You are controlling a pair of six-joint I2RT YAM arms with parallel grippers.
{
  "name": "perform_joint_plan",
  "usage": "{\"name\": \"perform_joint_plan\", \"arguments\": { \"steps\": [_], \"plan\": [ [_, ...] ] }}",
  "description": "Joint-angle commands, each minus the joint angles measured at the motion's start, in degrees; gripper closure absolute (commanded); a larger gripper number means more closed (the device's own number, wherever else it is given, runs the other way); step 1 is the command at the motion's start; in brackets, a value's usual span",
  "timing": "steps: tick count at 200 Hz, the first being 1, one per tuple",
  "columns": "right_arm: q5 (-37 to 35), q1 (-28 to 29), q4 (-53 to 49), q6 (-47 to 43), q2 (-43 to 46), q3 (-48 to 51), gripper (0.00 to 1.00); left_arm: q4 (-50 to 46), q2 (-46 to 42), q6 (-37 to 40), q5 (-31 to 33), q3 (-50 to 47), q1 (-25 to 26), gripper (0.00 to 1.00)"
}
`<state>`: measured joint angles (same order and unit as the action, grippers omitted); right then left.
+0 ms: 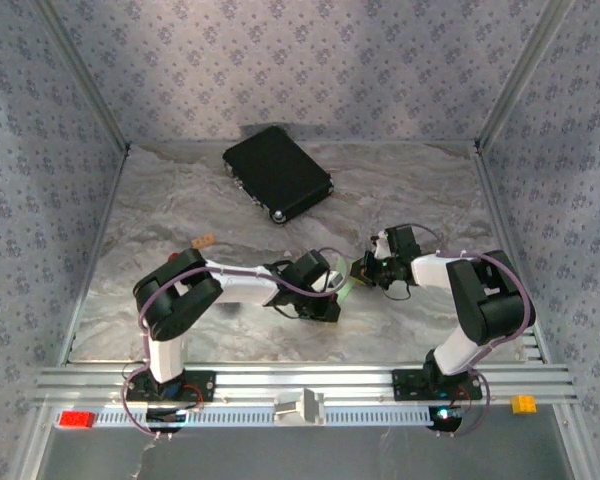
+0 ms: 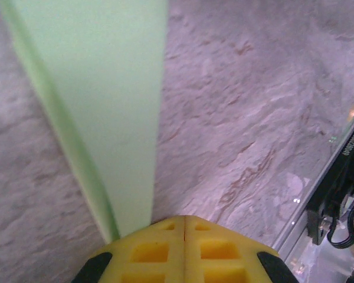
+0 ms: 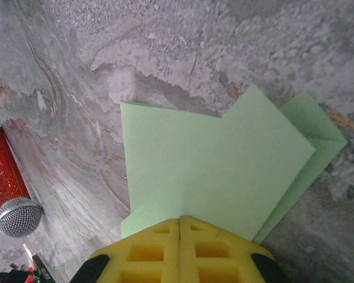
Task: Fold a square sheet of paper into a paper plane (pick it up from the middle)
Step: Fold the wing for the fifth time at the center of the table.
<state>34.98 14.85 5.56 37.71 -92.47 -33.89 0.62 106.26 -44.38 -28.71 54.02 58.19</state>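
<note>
Where the arms meet: nearer the bases than the black case (image 1: pixel 278 172), well apart from it and a little to its right in the top view.
Light-green paper sheet (image 1: pixel 347 289): folded, between the two grippers at that spot.
Left gripper (image 2: pixel 184 221): yellow fingers pressed together, at the near end of the paper (image 2: pixel 106 88). From its wrist camera the sheet runs away as a long strip with a darker layered edge on its left.
Right gripper (image 3: pixel 180 219): fingers likewise clenched, biting the paper's (image 3: pixel 212 165) lower edge. The left gripper (image 1: pixel 336 296) and right gripper (image 1: pixel 364 271) face each other across the sheet.
Fold state: right wrist view shows overlapping layers, one straight left edge and a corner flap poking out to the right with a crease at its tip.
Lift: cannot tell whether the sheet rests on the marbled table (image 1: pixel 180 200) or hangs just above it.
Microphone (image 3: pixel 6 188): red glitter handle, grey mesh head, lying on the table left of the paper in the right wrist view, apart from it.
Black case: closed, lying flat and skewed near the back wall.
</note>
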Motion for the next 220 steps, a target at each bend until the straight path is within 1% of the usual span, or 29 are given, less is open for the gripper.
{"name": "perform_joint_plan", "arguments": {
  "steps": [1,52,90,145,220],
  "plan": [
    [-4.9,-0.9,-3.8,-0.2,-1.5,2.1,0.97,-0.9,-2.9,1.0,-0.1,-0.5,0.2,0.95],
    [-4.8,-1.0,-3.7,-0.2,-1.7,2.2,0.97,-0.5,-4.2,1.7,-0.4,-0.3,0.2,0.95],
    [-4.8,-1.0,-3.7,-0.2,-2.0,2.2,0.97,-1.4,-3.0,2.5,-0.7,-0.6,0.2,0.95],
    [-4.6,-1.0,-3.6,-0.3,-2.1,2.1,0.97,-3.6,-2.6,3.7,2.3,-1.3,0.0,0.96],
    [-4.6,-1.1,-3.4,-0.5,-2.9,2.2,0.97,-0.3,-4.3,1.7,2.9,-5.3,-1.1,0.96]
  ]
}}
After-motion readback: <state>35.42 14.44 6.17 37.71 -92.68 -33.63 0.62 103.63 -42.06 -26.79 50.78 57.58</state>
